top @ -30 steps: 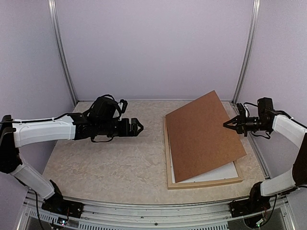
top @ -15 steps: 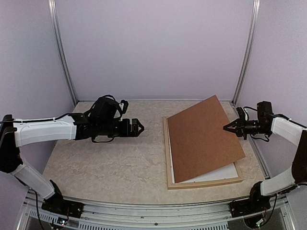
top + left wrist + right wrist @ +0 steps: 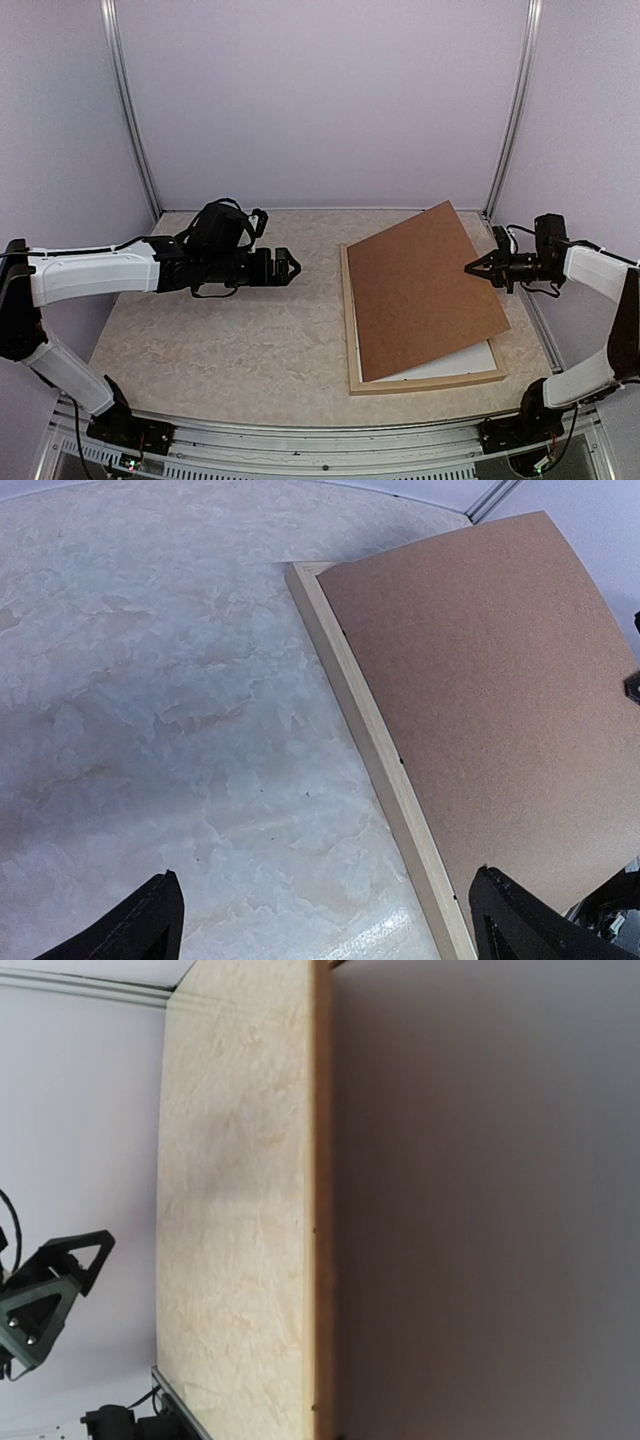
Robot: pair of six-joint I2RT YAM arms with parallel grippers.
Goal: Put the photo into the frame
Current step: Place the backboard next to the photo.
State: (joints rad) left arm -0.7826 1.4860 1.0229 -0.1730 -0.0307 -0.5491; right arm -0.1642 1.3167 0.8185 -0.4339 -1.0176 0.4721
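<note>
Count: I see one frame, one photo, one board, two arms and one table.
Frame: the large rectangular frame of thin pale wood (image 3: 420, 383) lies flat on the right half of the table. Its left rail shows up close in my left wrist view (image 3: 370, 740), and as a pale strip in the right wrist view (image 3: 322, 1210).
Photo: the print (image 3: 440, 362) lies inside the frame. Only a white strip shows along the near edge; the board hides the rest, so I cannot see the picture side.
Board: the flat brown hardboard sheet (image 3: 425, 285) sits askew over the frame and photo. Its near left corner is down by the frame's near rail, and its far right corner pokes out past the frame.
Table: a pale marbled table (image 3: 220, 330) carries it all.
Left arm: the white left arm (image 3: 95, 275) reaches across the table's left half, well apart from the frame.
Left jaws: spread wide with nothing between them; both dark fingers (image 3: 140, 930) sit at the bottom corners of the wrist view.
Right arm: the right arm (image 3: 600, 268) comes in from the right side.
Right jaws: pinched shut on the board's right edge, holding it up.
</note>
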